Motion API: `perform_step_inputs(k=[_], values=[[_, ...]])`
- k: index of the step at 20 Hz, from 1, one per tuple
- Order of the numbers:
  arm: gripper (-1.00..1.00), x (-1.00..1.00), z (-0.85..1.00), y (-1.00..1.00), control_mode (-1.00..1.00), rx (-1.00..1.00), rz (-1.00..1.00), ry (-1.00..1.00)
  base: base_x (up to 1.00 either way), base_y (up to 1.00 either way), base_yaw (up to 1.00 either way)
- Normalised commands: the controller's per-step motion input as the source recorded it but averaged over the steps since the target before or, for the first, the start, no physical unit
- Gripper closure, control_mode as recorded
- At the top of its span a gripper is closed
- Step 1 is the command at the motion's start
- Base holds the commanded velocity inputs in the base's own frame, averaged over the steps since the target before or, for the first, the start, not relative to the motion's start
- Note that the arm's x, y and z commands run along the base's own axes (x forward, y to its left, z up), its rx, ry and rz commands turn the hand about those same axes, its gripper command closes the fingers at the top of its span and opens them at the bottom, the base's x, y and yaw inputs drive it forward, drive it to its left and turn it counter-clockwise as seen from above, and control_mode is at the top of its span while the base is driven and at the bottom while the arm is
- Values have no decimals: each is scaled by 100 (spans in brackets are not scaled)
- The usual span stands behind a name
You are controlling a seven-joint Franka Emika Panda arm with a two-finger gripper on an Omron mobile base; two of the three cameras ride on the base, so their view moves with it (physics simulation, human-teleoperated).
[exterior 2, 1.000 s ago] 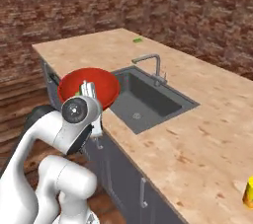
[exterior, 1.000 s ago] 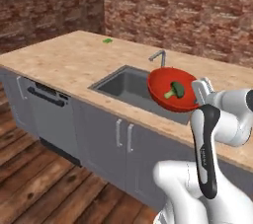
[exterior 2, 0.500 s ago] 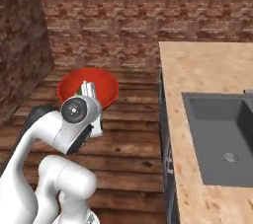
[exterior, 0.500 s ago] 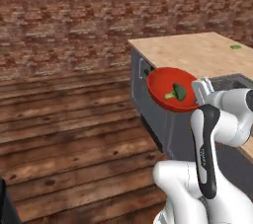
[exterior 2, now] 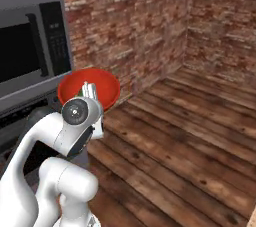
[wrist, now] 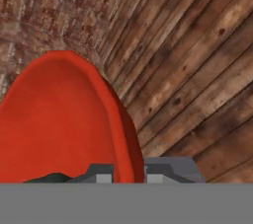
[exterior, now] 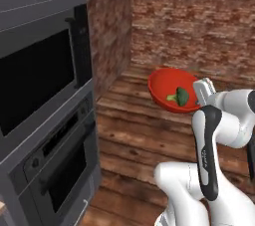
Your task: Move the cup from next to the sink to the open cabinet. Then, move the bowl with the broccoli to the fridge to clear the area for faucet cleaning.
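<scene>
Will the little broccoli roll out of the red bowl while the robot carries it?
Probably not. The broccoli lies low inside the bowl, whose curved walls should catch it. The bowl looks smooth, so it might slide a bit. The gripper pinches only the rim, so a hard jolt could tip it.

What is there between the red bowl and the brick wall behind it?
In the left base view, bare wooden floor: nothing stands between the bowl, held up with the broccoli inside, and the brick wall.
</scene>
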Motion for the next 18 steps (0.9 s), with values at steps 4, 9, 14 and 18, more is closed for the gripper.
perform_step_inputs(k=[4,9,14,18], values=[[100,0,0,0,100,0,0,0,-1,0,98],[100,0,0,0,100,0,0,0,-39,0,87],[100,0,0,0,100,0,0,0,-37,0,90],[100,0,0,0,100,0,0,0,-21,0,95]])
